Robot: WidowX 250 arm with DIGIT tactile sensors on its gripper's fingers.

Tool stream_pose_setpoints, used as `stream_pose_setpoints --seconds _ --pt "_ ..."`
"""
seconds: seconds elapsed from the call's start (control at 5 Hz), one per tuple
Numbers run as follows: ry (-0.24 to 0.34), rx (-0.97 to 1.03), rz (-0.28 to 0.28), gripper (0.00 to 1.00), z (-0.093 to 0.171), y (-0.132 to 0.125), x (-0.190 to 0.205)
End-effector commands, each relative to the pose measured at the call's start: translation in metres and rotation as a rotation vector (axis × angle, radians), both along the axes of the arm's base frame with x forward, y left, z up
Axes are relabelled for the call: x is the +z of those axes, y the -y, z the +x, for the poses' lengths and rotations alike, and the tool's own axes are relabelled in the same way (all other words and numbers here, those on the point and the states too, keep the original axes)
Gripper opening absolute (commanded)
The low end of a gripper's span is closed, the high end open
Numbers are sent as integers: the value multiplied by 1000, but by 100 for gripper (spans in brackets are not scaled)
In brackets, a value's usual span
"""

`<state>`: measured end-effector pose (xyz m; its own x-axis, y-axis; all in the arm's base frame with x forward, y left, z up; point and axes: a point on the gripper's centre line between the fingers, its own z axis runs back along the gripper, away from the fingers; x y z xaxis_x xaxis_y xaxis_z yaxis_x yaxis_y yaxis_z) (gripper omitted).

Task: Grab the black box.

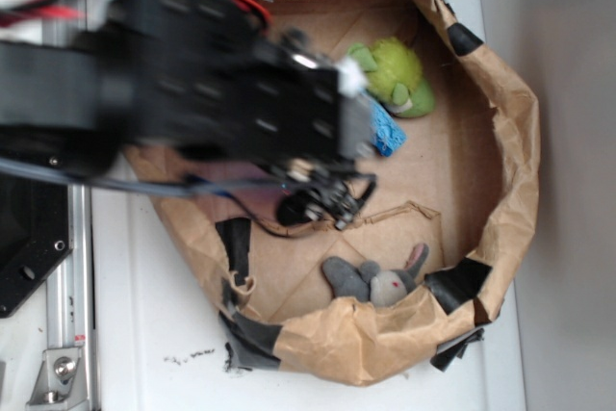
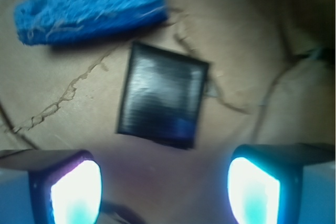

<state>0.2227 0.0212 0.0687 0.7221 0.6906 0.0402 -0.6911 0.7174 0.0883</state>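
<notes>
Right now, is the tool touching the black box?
Apart. In the wrist view the tool is open, and bare cardboard shows between its glowing fingers and the black box lying flat ahead of them.

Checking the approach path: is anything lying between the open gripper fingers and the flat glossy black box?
Nothing: the wrist view shows only bare brown cardboard between gripper and black box.

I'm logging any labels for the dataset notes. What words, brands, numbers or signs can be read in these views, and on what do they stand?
None can be read in either view.
The black box: glossy top with faint streaks, no print seen.
The blue sponge: no label.
The arm in the exterior view: blurred, no marking legible.
The brown paper wall with its black tape patches: no writing.
</notes>
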Motion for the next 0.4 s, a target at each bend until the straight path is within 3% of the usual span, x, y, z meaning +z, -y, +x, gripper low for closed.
stream_pose_setpoints --seconds 0.0,0.2 --pt "44 34 15 100 -6 -44 -9" --pt "10 34 23 100 8 -43 -25"
